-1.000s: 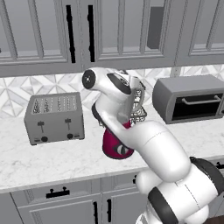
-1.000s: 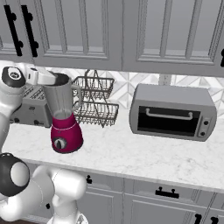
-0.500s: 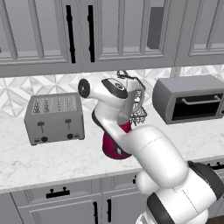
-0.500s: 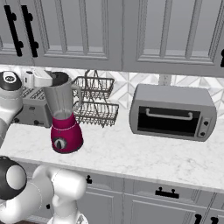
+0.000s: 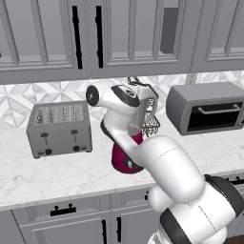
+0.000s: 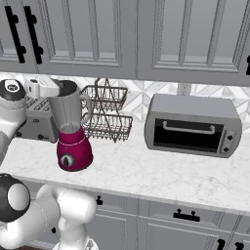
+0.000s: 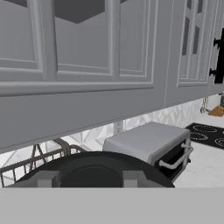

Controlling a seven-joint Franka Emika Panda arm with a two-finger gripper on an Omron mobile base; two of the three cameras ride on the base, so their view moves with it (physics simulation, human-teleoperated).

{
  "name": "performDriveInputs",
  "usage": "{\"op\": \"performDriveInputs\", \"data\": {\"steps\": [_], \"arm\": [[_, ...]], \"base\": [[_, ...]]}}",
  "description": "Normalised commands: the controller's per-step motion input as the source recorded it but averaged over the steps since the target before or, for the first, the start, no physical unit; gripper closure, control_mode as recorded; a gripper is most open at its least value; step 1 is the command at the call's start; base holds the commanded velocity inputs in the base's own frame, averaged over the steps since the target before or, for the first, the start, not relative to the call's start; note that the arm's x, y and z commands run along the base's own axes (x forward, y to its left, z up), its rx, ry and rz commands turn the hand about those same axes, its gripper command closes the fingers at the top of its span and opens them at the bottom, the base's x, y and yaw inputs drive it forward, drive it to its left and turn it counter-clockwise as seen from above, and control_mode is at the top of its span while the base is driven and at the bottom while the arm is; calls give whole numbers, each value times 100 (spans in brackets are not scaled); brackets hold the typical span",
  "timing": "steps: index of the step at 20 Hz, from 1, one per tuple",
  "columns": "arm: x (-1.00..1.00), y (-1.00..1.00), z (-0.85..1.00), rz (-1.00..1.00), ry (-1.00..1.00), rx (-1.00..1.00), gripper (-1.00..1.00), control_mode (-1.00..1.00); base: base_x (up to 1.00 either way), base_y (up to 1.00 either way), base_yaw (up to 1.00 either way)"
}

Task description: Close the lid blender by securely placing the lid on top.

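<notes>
On the counter (image 5: 57,171) beside the grey toaster (image 5: 59,128), as the left base view has it, the blender (image 5: 125,157) shows its magenta base; the jar above is partly hidden by the white arm, which bends up from the lower right, folds over the blender and ends in a wrist level with the toaster's top. The wire basket (image 5: 151,123) peeks out just right of the arm, and the toaster oven (image 5: 207,113) stands further right, well apart from the toaster.

From the right base view, the blender (image 6: 72,132) stands in front of and right of the toaster (image 6: 34,124), its clear jar upright with the handle toward the wire basket (image 6: 107,112). The lid (image 6: 66,88) sits at the jar's mouth, level, and it looks to be touching the rim, though I cannot tell if it is pressed home. The gripper (image 6: 57,89) reaches in sideways from above the toaster, with the lid at its tip; its fingers are too small to judge from this side.

Looking along the hand, the lid (image 7: 94,170) lies right at the 2 fingertips (image 7: 48,178), which are set apart across its black dome, clasping it. Beyond it are the basket (image 7: 35,159) and toaster oven (image 7: 151,146).
</notes>
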Motion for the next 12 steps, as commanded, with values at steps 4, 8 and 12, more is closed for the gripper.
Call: {"op": "performDriveInputs", "data": {"steps": [4, 8, 12], "arm": [[45, -16, -64, -3, 0, 0, 100, -100], [46, -14, -66, -3, 0, 0, 100, -100], [30, -6, -75, -2, 0, 0, 100, -100]], "base": [[0, 0, 0], [0, 0, 0], [0, 0, 0]]}}
